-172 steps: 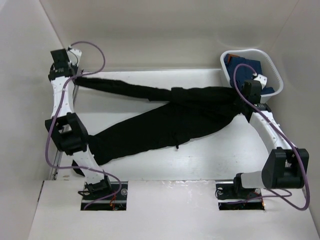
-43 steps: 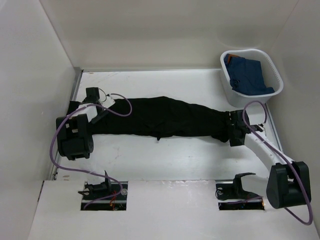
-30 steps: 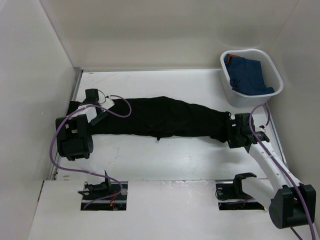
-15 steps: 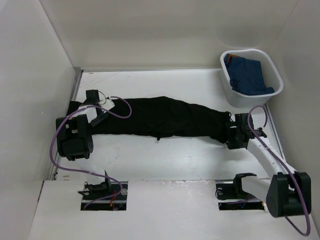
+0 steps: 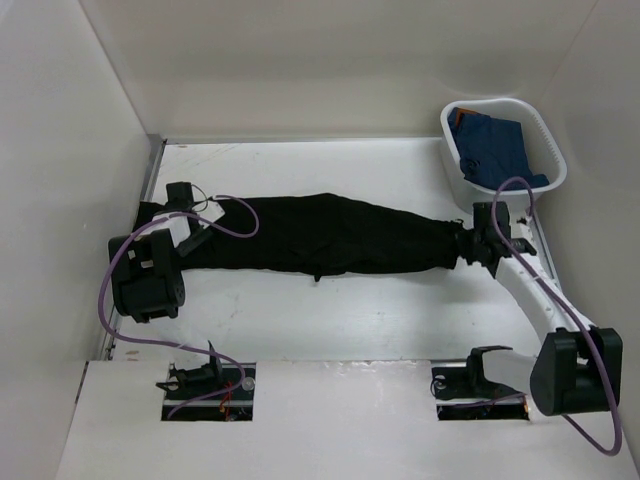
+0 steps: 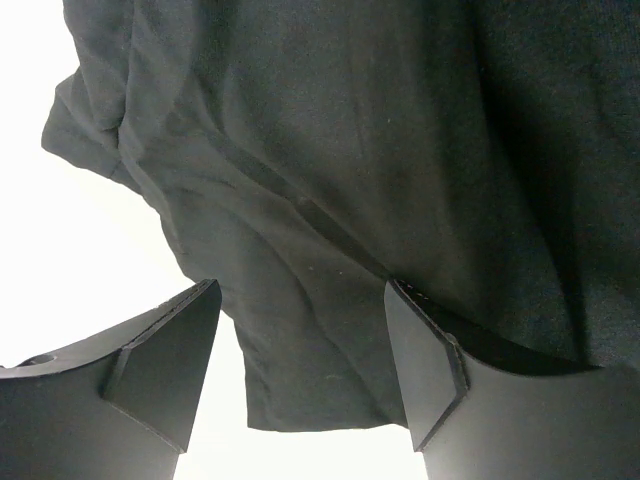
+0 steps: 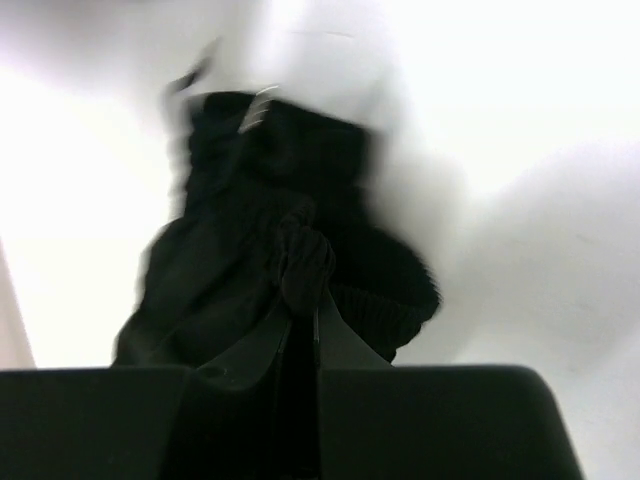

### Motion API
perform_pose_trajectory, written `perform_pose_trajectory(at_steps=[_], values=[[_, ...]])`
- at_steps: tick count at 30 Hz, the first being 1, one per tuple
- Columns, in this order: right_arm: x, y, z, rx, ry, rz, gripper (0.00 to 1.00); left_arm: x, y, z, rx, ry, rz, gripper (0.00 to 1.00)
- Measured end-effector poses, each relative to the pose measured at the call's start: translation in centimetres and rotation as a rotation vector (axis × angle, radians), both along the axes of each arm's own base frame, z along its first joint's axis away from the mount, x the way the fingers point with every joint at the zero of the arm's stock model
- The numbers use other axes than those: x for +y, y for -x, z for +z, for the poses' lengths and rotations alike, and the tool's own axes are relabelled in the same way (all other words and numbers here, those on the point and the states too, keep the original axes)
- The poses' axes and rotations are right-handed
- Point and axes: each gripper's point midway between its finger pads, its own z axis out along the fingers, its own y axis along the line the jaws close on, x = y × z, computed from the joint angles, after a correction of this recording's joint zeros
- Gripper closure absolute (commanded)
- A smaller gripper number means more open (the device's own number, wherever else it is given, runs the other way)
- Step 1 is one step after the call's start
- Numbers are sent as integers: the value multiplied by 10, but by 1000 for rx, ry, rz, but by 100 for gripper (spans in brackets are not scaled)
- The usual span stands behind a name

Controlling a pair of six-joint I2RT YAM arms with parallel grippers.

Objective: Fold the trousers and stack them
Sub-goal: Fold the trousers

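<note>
Okay, from above: the trousers (image 5: pixel 330 237) lie stretched in a long band across the bench (image 5: pixel 330 320). Left wrist: left end effector (image 6: pixel 302 300) spread apart over the trousers. Right wrist: right end effector (image 7: pixel 306 305) clamped on a bunched end.

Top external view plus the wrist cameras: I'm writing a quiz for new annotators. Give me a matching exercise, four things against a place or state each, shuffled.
Things:
1. trousers
2. blue garment
3. left gripper
4. right gripper

Places or states:
A. inside the white basket
B. fingers pinched on black fabric
C. laid out long across the table
D. fingers apart over black fabric

Pairs: 1-C, 2-A, 3-D, 4-B
</note>
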Motion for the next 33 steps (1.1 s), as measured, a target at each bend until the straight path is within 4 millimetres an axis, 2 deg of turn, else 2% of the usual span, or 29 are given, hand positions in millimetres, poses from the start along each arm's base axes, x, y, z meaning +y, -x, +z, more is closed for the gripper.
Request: perform_pose_trajectory(at_steps=[3, 5, 9, 14, 17, 19, 21, 23, 25, 27, 29, 31, 33], values=[[7, -22, 34, -96, 75, 97, 100, 0, 0, 0, 0, 0, 0, 34], [15, -32, 49, -155, 132, 174, 100, 0, 0, 0, 0, 0, 0, 34], [31, -46, 64, -204, 272, 330, 100, 0, 0, 0, 0, 0, 0, 34], [54, -77, 87, -323, 515, 531, 100, -2, -1, 0, 0, 0, -4, 34], [62, -80, 95, -381, 601, 578, 100, -3, -1, 0, 0, 0, -8, 34], [56, -76, 88, -347, 613, 564, 91, -4, -1, 0, -1, 1, -8, 34], [43, -70, 72, -271, 585, 525, 71, -5, -2, 0, -2, 2, -10, 34], [27, -61, 51, -178, 537, 476, 65, -6, -2, 0, -3, 3, -9, 34], [17, -49, 32, -97, 474, 427, 46, -6, -2, 0, -4, 4, -8, 34], [12, -40, 20, -57, 404, 379, 33, -6, -2, 0, -5, 6, -5, 34], [12, -33, 9, -42, 337, 344, 25, -6, -2, -1, -7, 8, -1, 34], [12, -25, -5, -18, 273, 310, 11, -7, -1, -1, -6, 9, 0, 34], [11, -16, -21, 24, 216, 281, 5, -7, 0, -2, -4, 10, 2, 34]])
